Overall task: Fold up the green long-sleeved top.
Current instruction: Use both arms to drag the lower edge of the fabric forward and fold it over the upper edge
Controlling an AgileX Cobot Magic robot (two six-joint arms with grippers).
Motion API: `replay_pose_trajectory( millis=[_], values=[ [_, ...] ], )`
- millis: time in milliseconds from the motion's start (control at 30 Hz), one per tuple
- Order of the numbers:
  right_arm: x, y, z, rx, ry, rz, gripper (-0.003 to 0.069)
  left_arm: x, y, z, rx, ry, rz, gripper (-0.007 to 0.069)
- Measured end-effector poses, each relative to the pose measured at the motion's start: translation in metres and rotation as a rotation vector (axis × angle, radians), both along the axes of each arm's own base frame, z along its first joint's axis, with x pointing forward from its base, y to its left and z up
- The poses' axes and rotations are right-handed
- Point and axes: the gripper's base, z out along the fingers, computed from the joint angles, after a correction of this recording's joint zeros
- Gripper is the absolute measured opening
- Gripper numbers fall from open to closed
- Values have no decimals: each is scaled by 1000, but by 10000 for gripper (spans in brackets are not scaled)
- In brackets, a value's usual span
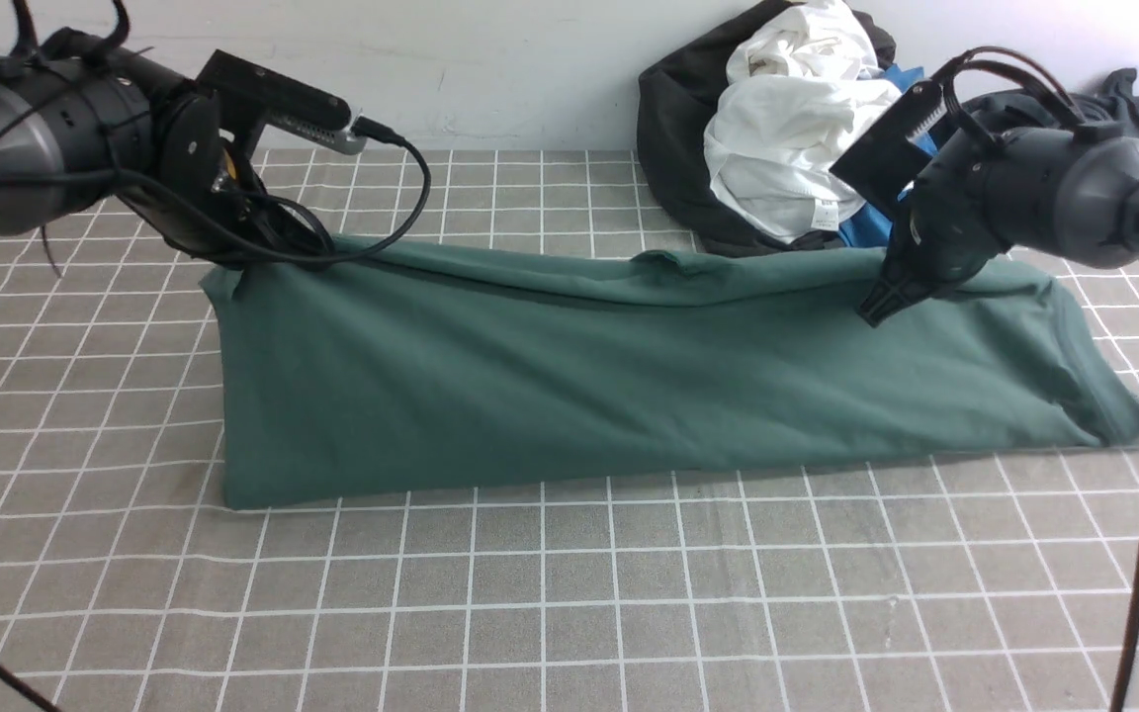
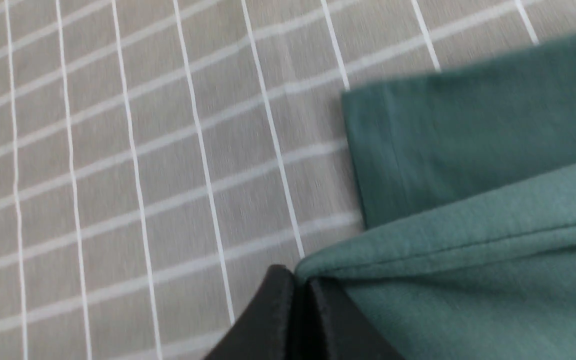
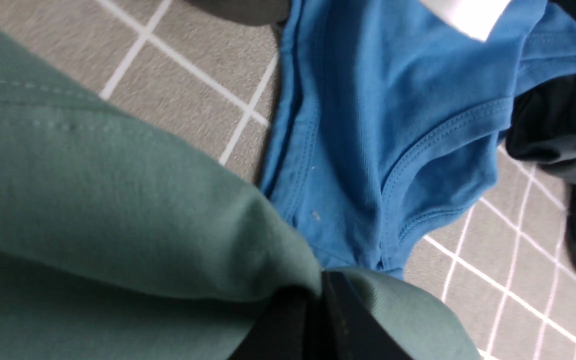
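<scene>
Garment: the large dark forest-green cotton long-sleeved top (image 1: pixel 629 386) lay as a long band across the grey, white-gridded cloth of the desk (image 1: pixel 569 613). Its near edge rested on the cloth and its far edge was lifted between your two arms.
Left end effector: the left end effector (image 2: pixel 302 282) was clenched on the far left corner, with only a narrow bite of hemmed edge between the black jaws.
Right end effector: the right end effector (image 3: pixel 320 287) was clenched on the far right corner, with fabric bunched around the jaws.
Neighbours: a bright blue cotton T-shirt (image 3: pixel 393 125) lay just beside the right pinch. A crumpled white garment (image 1: pixel 797 129) and a dark one were heaped behind it.
Risk, slip: both bites looked shallow. If you spread the arms or swung fast, a corner would likely have pulled free and dropped.
Risk, snag: a low sweep on the right could have dragged the blue T-shirt into the fold.
Risk, skew: the lifted edge sagged mid-span. Had you carried the two ends unevenly, the edges would probably have landed misaligned.
Risk, cable: the black cable (image 1: pixel 382 237) looped close to the left corner. I could not tell whether it touched the top, but it might have caught cloth.
</scene>
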Motion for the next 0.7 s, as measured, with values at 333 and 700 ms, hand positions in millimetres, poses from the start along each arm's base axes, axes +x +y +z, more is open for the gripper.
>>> replay_pose_trajectory(
  millis=[333,700],
  values=[
    [14,-7,-20,155,1,-76,51,50,7,-46,15,6,28,109],
    [21,-17,52,155,-19,-285,262,51,14,13,7,-83,90,382]
  ],
)
